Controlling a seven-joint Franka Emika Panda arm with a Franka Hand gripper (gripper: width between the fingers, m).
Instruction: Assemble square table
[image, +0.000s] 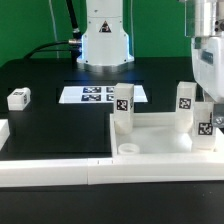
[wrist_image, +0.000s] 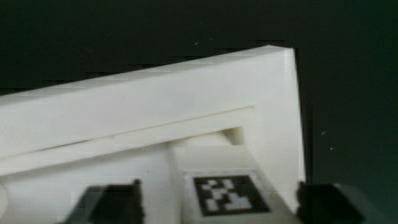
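White base, directly behind the marker board: smooth rounded shell, wider toward the foot, with a dark patch near its top. Thin dark cables run behind the marker board, just to the exterior view's left of the base. Pale arm end, to the exterior view's right of the marker board: grey-white casing, blocky, with a faint bluish shade on one face. On the gripper, two black fingers, flat-sided with squared tips. Finer detail is blurred.
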